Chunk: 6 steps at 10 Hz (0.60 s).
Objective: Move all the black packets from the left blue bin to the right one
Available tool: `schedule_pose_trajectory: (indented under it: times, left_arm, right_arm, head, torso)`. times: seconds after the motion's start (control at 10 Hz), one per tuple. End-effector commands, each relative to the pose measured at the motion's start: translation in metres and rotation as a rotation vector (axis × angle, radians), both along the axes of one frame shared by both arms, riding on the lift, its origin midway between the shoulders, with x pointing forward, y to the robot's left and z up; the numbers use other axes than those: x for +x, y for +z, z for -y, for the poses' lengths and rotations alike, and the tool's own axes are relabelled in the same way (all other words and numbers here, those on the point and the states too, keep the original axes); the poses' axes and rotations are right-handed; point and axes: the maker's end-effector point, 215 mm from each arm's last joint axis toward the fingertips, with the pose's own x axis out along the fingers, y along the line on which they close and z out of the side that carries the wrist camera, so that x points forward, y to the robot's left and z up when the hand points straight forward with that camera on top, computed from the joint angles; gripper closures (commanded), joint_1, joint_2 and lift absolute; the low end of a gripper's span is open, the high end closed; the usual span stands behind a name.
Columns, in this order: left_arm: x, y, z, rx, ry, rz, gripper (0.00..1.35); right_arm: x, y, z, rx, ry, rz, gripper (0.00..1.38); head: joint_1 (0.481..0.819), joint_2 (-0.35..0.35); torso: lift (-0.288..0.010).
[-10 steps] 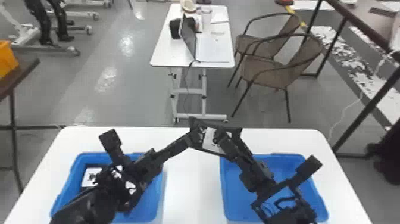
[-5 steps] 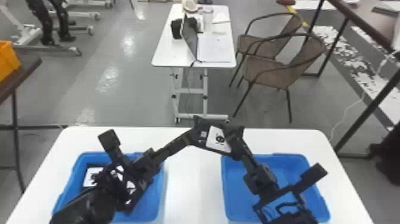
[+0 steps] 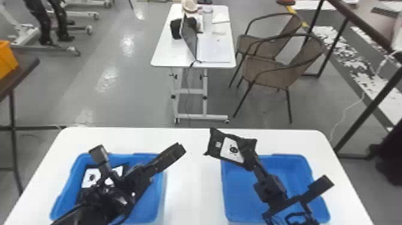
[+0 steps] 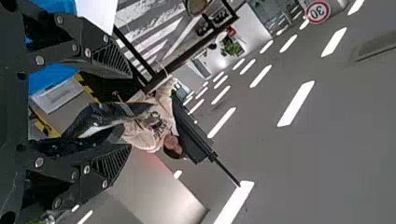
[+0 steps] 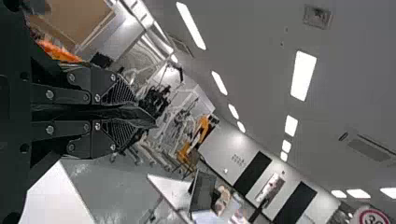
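Nearest, at the bottom edge of the head view: both arms, cut off, black on black, joints hard to separate.

Under the left arm, left blue bin (image 3: 161, 191) on white surface (image 3: 191, 182), near side mostly covered. Inside, black packets (image 3: 91, 178), or perhaps just one: white label areas either side of a flat black arm part, outlines broken up, count impossible to tell.

Right blue bin (image 3: 294, 170) well apart from it, partly screened by right arm.

Left hand (image 3: 179, 148) over the surface, near the inner side of left blue bin; in left wrist view, fingers set wide, ribbed pads well apart.

Right hand (image 3: 250, 152) at the far inner corner of right blue bin, pinching a held packet (image 3: 217, 146). Tilted, with white label toward the head camera; free end out past the rim, above the surface, other end partly hidden behind fingers. In right wrist view, reduced to dark folds between the pads, edges merging with black fingers.

Farther off: far surface (image 3: 163, 56) with laptop (image 3: 190, 39) seen nearly edge-on, small items too blurred to name. Beside it, two brown chairs (image 3: 269, 70), overlapping. At left edge, orange box (image 3: 6, 59), cut off.
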Motion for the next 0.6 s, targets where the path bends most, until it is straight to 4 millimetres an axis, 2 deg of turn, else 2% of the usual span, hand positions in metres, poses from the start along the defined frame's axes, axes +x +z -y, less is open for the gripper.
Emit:
schedule_pose_trajectory:
  times: [0.0, 0.2, 0.4, 0.5]
  left_arm:
    - [-0.007, -0.007, -0.018, 0.007, 0.057, -0.012, 0.12]
    - [-0.01, -0.013, -0.044, 0.022, 0.134, -0.028, 0.12]
    - [-0.009, -0.009, -0.057, 0.0, 0.183, -0.042, 0.12]
    - [-0.011, -0.011, -0.057, -0.018, 0.185, -0.1, 0.11]
  right_arm:
    - [-0.002, -0.054, 0.043, -0.112, -0.074, -0.115, 1.05]
    - [-0.007, -0.107, 0.09, -0.209, -0.149, -0.251, 1.05]
    - [-0.003, -0.125, 0.113, -0.25, -0.191, -0.298, 1.05]
    - [0.0, -0.134, 0.125, -0.283, -0.213, -0.327, 1.04]
  head:
    - [0.695, -0.027]
    - [0.695, -0.071]
    - [0.695, -0.09]
    - [0.695, -0.097]
  torso:
    - [0.0]
    - [0.0]
    - [0.0]
    - [0.0]
